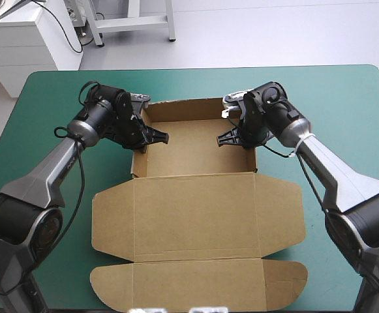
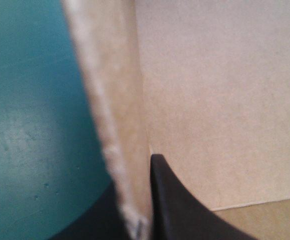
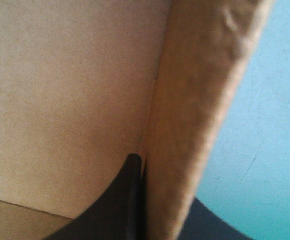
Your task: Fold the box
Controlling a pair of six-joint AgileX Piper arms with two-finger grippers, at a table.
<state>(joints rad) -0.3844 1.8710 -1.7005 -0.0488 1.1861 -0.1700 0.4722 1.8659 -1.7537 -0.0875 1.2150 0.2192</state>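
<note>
The box (image 1: 196, 215) sits mid-worktop (image 1: 346, 111): a brown open tray at the far end, long axis left to right, its lid flat toward the near edge. The left hand (image 1: 151, 137) pinches the left side wall and the right hand (image 1: 231, 137) the right wall, one black finger inside, one outside. Each arm is nearest its own wall.

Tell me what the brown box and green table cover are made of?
The box looks like cardboard: matte brown, crisp fold lines, a rough cut edge on the wall in the left claw. The teal-green cover seems a smooth mat, maybe rubber or vinyl: faint sheen, small scuffs.
</note>
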